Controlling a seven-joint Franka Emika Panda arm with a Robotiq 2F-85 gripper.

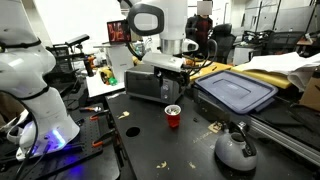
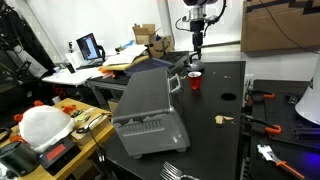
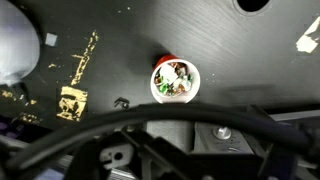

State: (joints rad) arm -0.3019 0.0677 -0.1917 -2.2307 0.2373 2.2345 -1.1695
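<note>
One round red cup [image 3: 175, 80], mixed bits inside, matte black table [image 3: 120, 40], pincer [image 2: 197, 55] overhead, grip open.

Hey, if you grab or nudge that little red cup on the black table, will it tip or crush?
Likely light: the cup is small and looks like thin plastic, so its wall may flex if squeezed hard. It stands upright, so a sideways push could tip it. The scraps inside would then probably spill.

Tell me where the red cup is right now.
The red cup stands on the black table, just in front of the grey appliance in an exterior view, with the gripper hanging above it.
</note>
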